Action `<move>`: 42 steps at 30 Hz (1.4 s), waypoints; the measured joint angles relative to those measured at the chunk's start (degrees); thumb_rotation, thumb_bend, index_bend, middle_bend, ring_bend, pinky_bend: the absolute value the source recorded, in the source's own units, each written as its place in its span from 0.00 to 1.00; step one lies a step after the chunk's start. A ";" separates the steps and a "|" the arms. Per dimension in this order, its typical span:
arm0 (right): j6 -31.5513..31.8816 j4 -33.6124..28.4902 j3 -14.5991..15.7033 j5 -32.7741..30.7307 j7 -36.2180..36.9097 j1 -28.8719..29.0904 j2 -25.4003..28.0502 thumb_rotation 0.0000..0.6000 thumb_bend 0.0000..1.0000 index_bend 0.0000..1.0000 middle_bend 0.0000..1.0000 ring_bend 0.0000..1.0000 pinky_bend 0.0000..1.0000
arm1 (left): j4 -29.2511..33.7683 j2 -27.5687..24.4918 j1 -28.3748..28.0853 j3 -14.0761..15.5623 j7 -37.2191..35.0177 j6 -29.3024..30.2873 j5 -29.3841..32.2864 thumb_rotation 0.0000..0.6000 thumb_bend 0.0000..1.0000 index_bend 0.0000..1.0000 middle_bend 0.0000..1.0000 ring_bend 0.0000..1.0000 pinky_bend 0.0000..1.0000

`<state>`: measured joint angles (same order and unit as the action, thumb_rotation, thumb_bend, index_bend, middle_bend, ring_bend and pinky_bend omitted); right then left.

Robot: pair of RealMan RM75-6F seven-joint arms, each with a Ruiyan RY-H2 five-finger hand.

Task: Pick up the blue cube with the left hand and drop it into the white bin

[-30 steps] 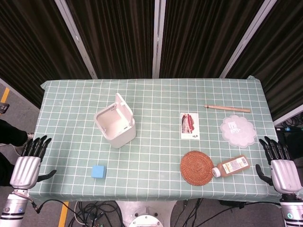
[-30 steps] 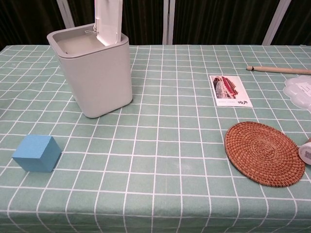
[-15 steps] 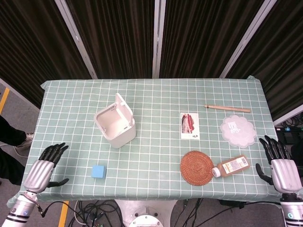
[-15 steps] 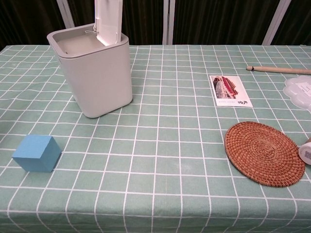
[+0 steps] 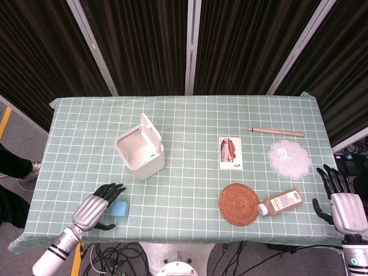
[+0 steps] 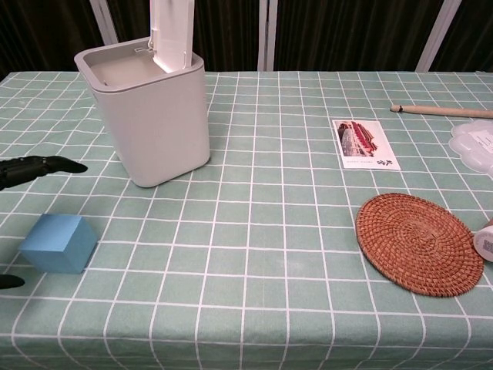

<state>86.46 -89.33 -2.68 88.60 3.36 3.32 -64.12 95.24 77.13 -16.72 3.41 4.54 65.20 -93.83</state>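
The blue cube (image 5: pixel 119 208) is sitting flat on the checked cloth of the bench (image 5: pixel 190 121) near its front-left edge, well apart from the white bin (image 5: pixel 140 152), which is standing further back with its flip lid raised and its mouth showing open. The cube's matt, sharp-edged faces are suggesting a light, stiff block, probably foam or painted wood, neither fragile nor slippery, so a grasp across two opposite upright faces, thumb on one and fingers on the other, is looking the soundest hold. The left hand (image 5: pixel 95 209) is hovering just beside the cube on its left, released and holding nothing; in the chest view its fingers (image 6: pixel 35 168) are reaching over behind the block while the thumb tip is showing at the frame's lower-left edge, apart from the cube. The right hand (image 5: pixel 340 202) is idling off the bench's right end, fingers spread and empty. Further right are lying a picture card (image 5: pixel 230 152), a round woven coaster (image 5: pixel 239 203), a brown bottle (image 5: pixel 280 202) on its side touching the coaster, a scalloped white lid (image 5: pixel 289 157) and a wooden stick (image 5: pixel 276 131)
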 measured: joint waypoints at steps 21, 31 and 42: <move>-0.19 0.54 0.04 -0.04 0.75 0.06 -0.25 1.00 0.32 0.00 0.00 0.00 0.00 | -4.27 5.50 -1.75 -0.77 3.58 0.22 3.22 1.00 0.14 0.36 0.37 0.33 0.47; -0.23 0.81 0.03 -0.41 0.97 -0.07 -0.27 1.00 0.32 0.00 0.00 0.00 0.00 | -5.19 6.94 -2.29 -1.03 4.87 0.65 4.08 1.00 0.27 0.49 0.50 0.45 0.58; -0.30 1.11 -0.05 -0.61 1.05 -0.08 -0.39 1.00 0.32 0.00 0.00 0.00 0.00 | -0.01 1.99 -1.15 -1.54 6.42 5.67 3.56 1.00 0.30 0.52 0.53 0.48 0.61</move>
<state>86.16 -88.22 -2.73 88.00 4.41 3.24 -64.51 95.24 79.12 -17.87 1.87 10.95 70.87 -90.27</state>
